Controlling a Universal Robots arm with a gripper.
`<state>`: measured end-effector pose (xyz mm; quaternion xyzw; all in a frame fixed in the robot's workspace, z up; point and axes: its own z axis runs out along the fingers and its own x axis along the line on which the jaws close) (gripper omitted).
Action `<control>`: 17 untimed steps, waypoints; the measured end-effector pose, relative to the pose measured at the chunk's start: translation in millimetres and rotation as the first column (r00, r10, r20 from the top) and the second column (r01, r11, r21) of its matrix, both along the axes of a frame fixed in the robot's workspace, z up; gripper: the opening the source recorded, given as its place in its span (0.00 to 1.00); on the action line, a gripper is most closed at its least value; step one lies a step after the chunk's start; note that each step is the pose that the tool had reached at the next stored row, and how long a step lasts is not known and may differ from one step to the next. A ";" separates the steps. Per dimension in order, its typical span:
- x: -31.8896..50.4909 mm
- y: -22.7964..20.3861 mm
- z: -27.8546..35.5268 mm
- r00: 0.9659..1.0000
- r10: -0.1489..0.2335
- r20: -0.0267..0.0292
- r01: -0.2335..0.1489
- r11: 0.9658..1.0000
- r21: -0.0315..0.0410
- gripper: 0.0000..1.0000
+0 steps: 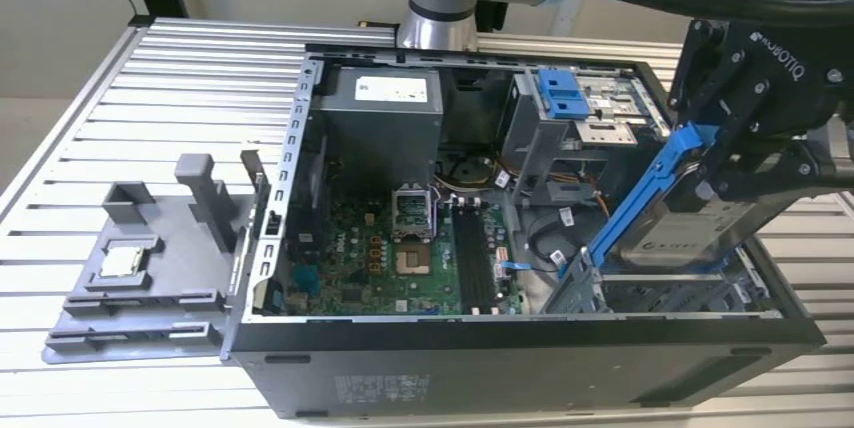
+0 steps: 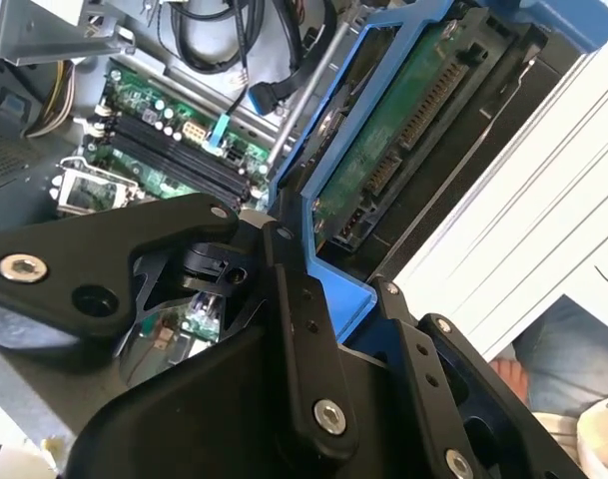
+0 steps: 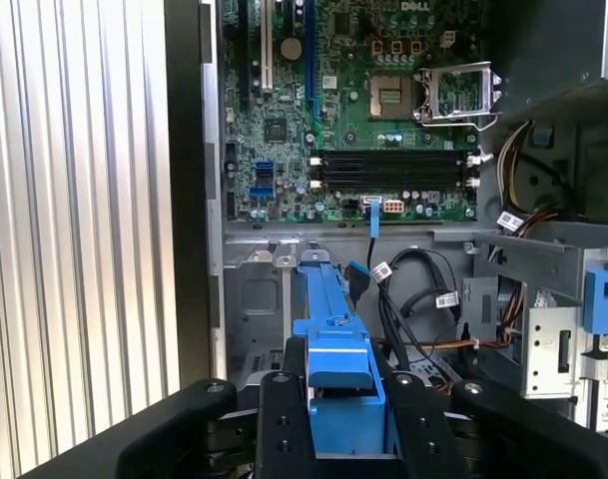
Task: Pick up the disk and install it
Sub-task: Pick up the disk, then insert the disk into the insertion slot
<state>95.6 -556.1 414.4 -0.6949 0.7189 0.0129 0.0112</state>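
Observation:
The disk (image 1: 683,236), a silver-grey drive with a white label in a bright blue bracket (image 1: 638,203), hangs steeply tilted at the exterior view's right, and my gripper (image 1: 731,176) is shut on its upper part. Its lower end sits just above the metal drive cage (image 1: 667,296) in the open computer case (image 1: 534,348). In the second wrist view the disk's green circuit side (image 2: 398,125) faces the camera, inside the blue frame. In the first wrist view the blue bracket (image 3: 335,339) runs between my black fingers (image 3: 284,424), above the bay floor.
The motherboard (image 1: 400,248) and the power supply (image 1: 387,113) fill the case. A blue latch (image 1: 566,96) sits on the upper bay. A grey tray (image 1: 134,278) holding a small silver chip (image 1: 127,260) lies on the slatted table (image 1: 200,78). A person's hand (image 2: 510,381) shows nearby.

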 end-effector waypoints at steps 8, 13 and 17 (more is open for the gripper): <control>1.0 0.0 -14.6 1.000 0.000 0.000 0.000 1.000 0.000 0.00; 1.2 0.0 -23.5 1.000 0.000 0.000 0.000 1.000 0.000 0.00; 1.3 0.0 -23.9 1.000 0.000 0.001 0.000 1.000 0.000 0.00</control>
